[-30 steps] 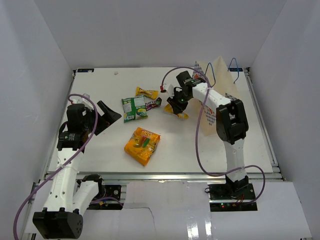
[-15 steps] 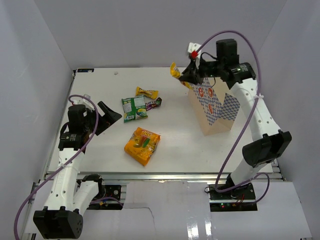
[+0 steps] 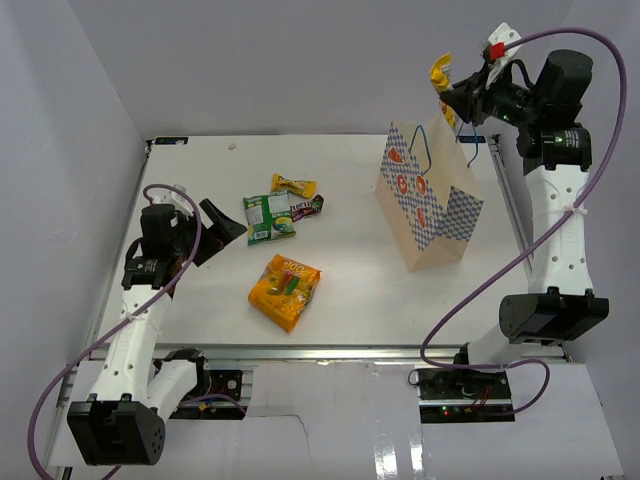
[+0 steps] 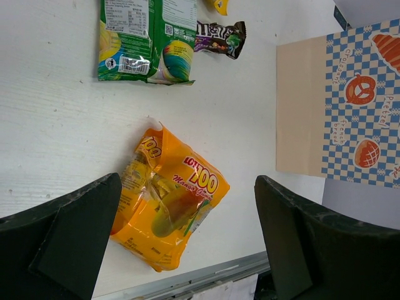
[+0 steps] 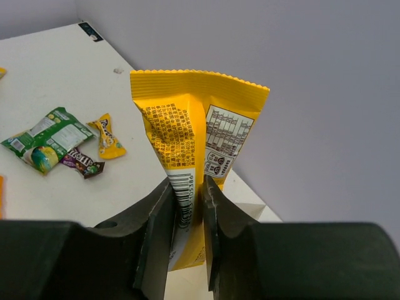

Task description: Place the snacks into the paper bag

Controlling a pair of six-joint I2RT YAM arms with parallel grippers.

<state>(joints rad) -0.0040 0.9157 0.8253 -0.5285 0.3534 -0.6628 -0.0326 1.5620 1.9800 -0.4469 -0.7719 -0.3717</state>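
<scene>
The paper bag [image 3: 425, 200] stands upright at the table's right, checkered side facing front. My right gripper [image 3: 455, 98] is high above its far top edge, shut on a small yellow bar wrapper [image 3: 440, 74]. The right wrist view shows that wrapper [image 5: 194, 125] pinched upright between my fingers [image 5: 156, 231]. My left gripper [image 3: 215, 228] is open and empty at the left. The orange-yellow pouch [image 3: 285, 290] lies at mid table and shows between the left fingers [image 4: 169, 206]. The green-white pouch [image 3: 268, 217], a yellow bar [image 3: 294, 185] and a dark bar [image 3: 308, 207] lie together behind it.
White walls enclose the table on three sides. The metal front rail [image 3: 320, 352] runs along the near edge. The left wrist view shows the bag's checkered side panel [image 4: 300, 106] to the right of the pouches.
My right arm has lifted the yellow wrapper off the table and swung it up and right, from beside the dark bar to high above the bag. The left gripper shifted slightly.
</scene>
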